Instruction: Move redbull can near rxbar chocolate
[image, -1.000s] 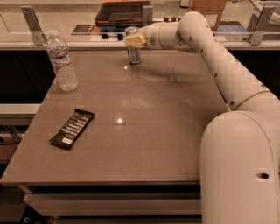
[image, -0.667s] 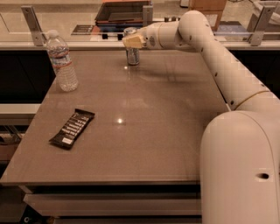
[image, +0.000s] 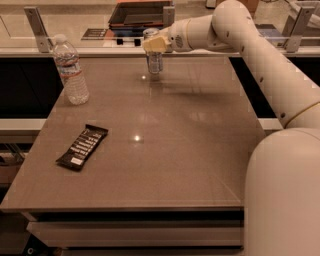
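Camera view: the gripper (image: 154, 45) sat over the top of the redbull can (image: 154, 63) at the table's (image: 200, 150) far edge; whether it had clamped, unclear. The grasp seemed in hand, with a carry to the rxbar chocolate (image: 82, 146) at front left due next.

We see the gripper (image: 152, 44), pale cream-yellow, at the top of the can (image: 154, 63), which is silver-grey with bluish marks; the arm (image: 260, 55) behind the gripper is off-white with small dark dots; far left of the gripper, the bottle (image: 72, 75) is clear, with a white cap and a reddish-marked label; well below-left of the gripper, the bar (image: 82, 146) is black with rows of white text and a small white patch; the table (image: 190, 150) under the gripper is plain grey-brown.
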